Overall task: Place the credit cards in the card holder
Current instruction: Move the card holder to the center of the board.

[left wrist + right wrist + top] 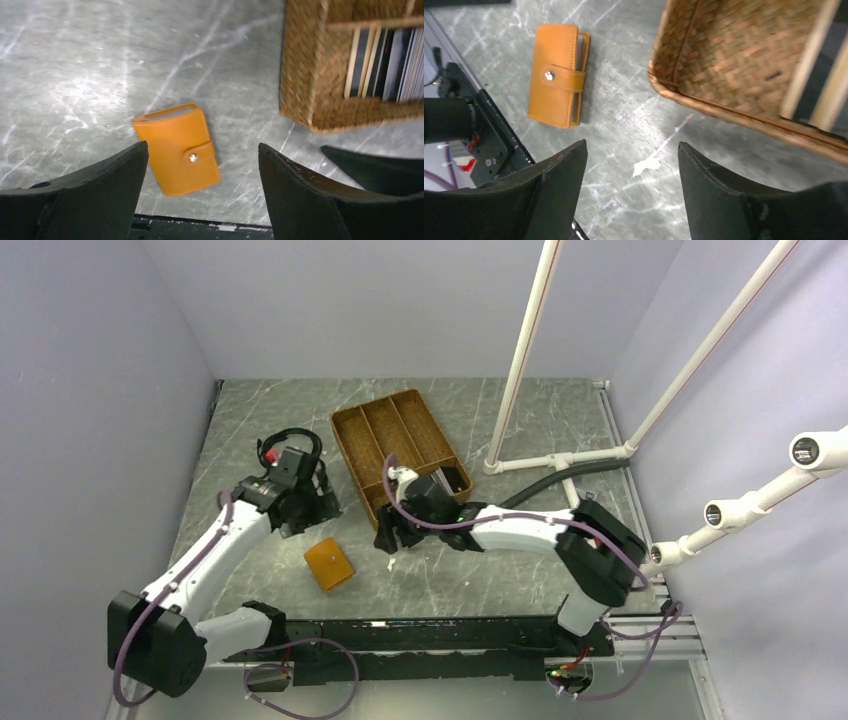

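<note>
No text, label, brand, number or sign is showing clearly enough to be read in any view. The card holder (176, 150) is showing only plain orange leather and a strap with a metal snap on its outer face. The credit cards (395, 60) are standing edge-on in the wicker tray (310, 75), so they are presenting thin blurred edges, and whether their faces are carrying print cannot be told.
</note>
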You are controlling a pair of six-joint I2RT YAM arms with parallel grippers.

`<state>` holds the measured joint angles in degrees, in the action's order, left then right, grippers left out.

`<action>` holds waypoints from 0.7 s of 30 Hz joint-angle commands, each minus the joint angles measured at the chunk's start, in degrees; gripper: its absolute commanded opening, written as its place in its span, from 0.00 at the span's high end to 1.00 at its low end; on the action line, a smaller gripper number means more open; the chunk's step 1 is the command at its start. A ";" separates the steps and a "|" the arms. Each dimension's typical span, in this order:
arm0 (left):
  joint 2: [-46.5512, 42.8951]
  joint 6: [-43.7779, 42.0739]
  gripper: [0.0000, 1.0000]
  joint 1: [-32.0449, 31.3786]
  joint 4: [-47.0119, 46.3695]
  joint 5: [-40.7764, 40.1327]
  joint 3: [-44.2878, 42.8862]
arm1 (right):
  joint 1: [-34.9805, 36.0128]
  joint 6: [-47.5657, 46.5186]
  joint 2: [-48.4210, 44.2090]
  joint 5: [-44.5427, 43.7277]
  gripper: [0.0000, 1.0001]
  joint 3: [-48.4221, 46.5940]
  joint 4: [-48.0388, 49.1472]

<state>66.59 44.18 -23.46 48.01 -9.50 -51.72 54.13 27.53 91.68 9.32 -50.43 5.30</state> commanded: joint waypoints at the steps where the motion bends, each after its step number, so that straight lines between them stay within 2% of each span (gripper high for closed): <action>1: -2.12 0.25 0.39 9.40 2.07 5.73 3.16 | 4.55 0.92 6.67 -4.06 0.35 -8.30 2.93; 3: -3.22 -0.42 0.79 16.28 -1.46 14.68 7.25 | 7.38 0.00 9.89 -8.60 0.36 -12.51 0.42; 4: -3.70 -0.82 0.87 18.42 -3.94 19.16 8.80 | 9.04 -1.27 11.24 -11.67 0.36 -14.45 -0.45; 7: -3.23 -0.08 1.00 20.85 -8.31 26.43 11.42 | 14.07 -4.69 15.59 -19.03 0.36 -19.60 -2.74; 9: -1.64 0.65 1.00 21.60 -8.47 27.25 11.92 | 15.47 -5.64 17.89 -21.64 0.39 -22.33 -3.29; 12: 1.40 2.15 1.00 22.89 -10.33 30.21 14.17 | 16.91 -8.01 20.36 -24.23 0.52 -23.79 -1.78; 14: 3.80 2.47 1.00 23.28 -11.81 31.78 15.17 | 17.58 -9.83 22.01 -24.83 0.53 -24.82 -1.10; 17: 6.24 3.03 1.00 23.29 -7.93 26.95 14.67 | 18.72 -11.86 23.98 -26.13 0.51 -26.45 -1.39; 21: 5.89 5.15 1.00 23.29 -7.64 23.88 15.31 | 19.78 -12.67 25.81 -27.37 0.51 -27.07 -1.27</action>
<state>72.99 47.11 -0.32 39.48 17.08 -36.97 72.79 17.93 116.68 -13.91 -75.13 3.31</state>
